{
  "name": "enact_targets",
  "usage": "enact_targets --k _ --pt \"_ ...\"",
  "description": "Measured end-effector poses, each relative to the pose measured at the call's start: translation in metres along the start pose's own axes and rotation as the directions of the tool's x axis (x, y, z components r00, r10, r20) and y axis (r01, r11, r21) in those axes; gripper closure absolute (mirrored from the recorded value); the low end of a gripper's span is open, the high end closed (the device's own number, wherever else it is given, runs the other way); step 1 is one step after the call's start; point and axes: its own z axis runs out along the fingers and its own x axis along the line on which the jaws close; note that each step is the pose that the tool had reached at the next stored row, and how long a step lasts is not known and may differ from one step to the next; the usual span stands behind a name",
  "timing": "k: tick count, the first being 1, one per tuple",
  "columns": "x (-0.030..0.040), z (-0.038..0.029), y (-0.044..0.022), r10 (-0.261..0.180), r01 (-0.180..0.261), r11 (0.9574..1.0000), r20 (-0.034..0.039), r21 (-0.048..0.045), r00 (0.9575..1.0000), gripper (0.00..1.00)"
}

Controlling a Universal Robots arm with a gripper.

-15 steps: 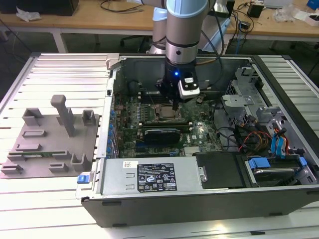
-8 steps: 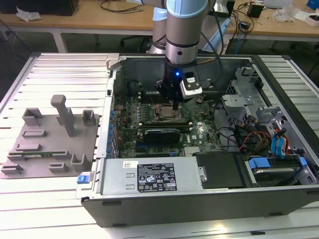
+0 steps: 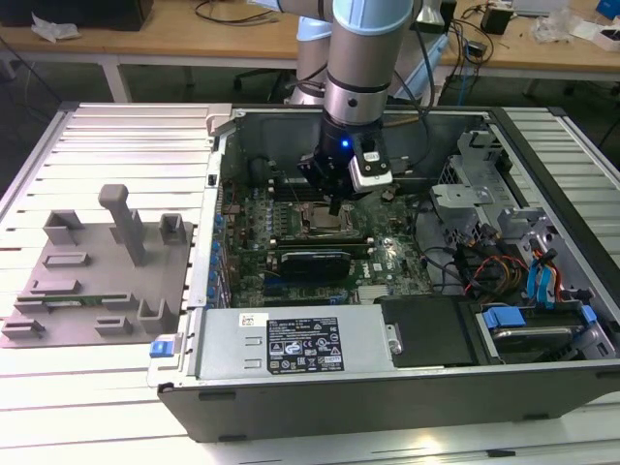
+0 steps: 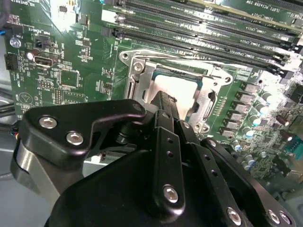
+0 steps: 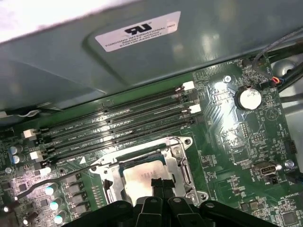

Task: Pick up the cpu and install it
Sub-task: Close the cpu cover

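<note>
Black tool (image 5: 161, 182), fingers together, sits right over the pale silver square cpu (image 5: 139, 174) in the dark metal-framed socket (image 5: 183, 165), so it'd want dead-flat, gentle seating, no sideways nudging.

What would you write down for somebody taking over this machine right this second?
Hand: shut and empty, with its tips down at the chip. I can't tell if they touch.
Chip: lying flat inside the metal socket frame on the green board.
Done: the chip sits in its socket, not in the hand.
Left: I can't tell if it is fully seated, and the hand is not yet clear of it.
</note>
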Motion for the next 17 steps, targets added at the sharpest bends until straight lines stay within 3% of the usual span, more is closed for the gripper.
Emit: enact_targets --k 2,5,9,13,14,16,17 --pt "0.0000 0.0001 0.0000 -0.045 0.045 0.9990 0.0006 0.0011 0.9990 0.89" --pt "0.0000 0.0005 0.0000 -0.109 0.109 0.9940 0.0013 0.0023 0.9940 0.89" --pt "0.0000 0.0009 0.0000 -0.182 0.182 0.9832 0.0021 0.0039 0.9832 0.89" --pt "0.0000 0.0013 0.0000 -0.264 0.264 0.9646 0.0028 0.0056 0.9646 0.89" --pt "0.0000 0.0015 0.0000 -0.291 0.291 0.9567 0.0030 0.0062 0.9567 0.89" --pt "0.0000 0.0020 0.0000 -0.357 0.357 0.9342 0.0033 0.0078 0.9342 0.89" --pt "0.0003 0.0020 -0.0001 -0.372 0.372 0.9283 0.0034 0.0082 0.9283 0.89"
